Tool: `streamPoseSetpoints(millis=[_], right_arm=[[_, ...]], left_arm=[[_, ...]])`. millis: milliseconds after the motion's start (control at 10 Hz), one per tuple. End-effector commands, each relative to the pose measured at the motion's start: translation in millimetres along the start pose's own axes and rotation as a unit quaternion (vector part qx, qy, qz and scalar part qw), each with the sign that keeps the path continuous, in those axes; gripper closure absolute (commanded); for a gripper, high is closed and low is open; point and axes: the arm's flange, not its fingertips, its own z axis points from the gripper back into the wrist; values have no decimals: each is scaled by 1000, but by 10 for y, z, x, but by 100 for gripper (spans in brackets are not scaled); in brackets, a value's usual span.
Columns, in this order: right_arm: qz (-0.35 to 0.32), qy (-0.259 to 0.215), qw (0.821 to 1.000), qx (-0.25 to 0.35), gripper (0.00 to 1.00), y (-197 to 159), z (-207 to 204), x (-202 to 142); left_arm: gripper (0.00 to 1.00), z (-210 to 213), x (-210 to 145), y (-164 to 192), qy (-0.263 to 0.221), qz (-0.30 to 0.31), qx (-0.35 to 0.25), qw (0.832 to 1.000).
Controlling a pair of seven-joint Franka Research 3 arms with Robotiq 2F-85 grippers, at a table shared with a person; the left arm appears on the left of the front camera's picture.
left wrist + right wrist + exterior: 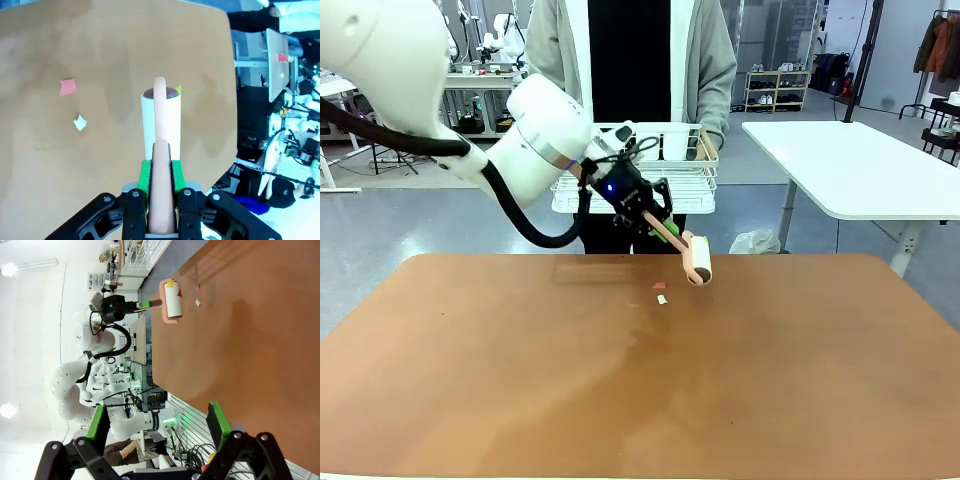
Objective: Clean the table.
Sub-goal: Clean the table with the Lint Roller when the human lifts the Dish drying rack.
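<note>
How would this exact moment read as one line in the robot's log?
left gripper: shut on lint roller | right gripper: open | table: pink scrap, white scrap near roller

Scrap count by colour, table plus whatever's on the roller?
Pink scrap: 2, one on the table, one on the lint roller
White scrap: 1, on the table
Yellow scrap: 1, on the lint roller
Total: 4

surface (800,380): matt, leather-like brown | lint roller (699,262): white paper roll, smooth peach plastic handle | scraps (662,298): paper | rack (692,186): white metal wire
</note>
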Motion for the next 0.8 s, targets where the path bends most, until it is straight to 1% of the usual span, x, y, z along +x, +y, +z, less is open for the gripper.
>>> streamPoseSetpoints(millis=[0, 100, 200, 300, 400, 500, 600, 700], right_arm=[[10, -3, 1000, 8, 0, 14, 2, -18], [10, -3, 1000, 8, 0, 14, 2, -18], [10, -3, 1000, 8, 0, 14, 2, -18], [10, -3, 1000, 8, 0, 14, 2, -18], [10, -3, 1000, 8, 0, 14, 2, -18], [10, -3, 1000, 8, 0, 14, 2, -18], [10, -3, 1000, 8, 0, 14, 2, -18], [10, -3, 1000, 8, 0, 14, 2, -18]], left_arm=[[79, 219, -136, 246, 23, 5, -16, 1000], [79, 314, -184, 284, 14, 3, -15, 1000], [79, 449, -227, 339, 19, 0, -14, 1000], [79, 658, -274, 422, 31, 0, -18, 999], [79, 932, -385, 552, 57, -6, -4, 998], [79, 1310, -472, 770, 54, 4, 37, 998], [79, 1721, -536, 1045, 62, 4, 51, 997], [79, 1967, -579, 1244, 82, -14, 66, 994]])
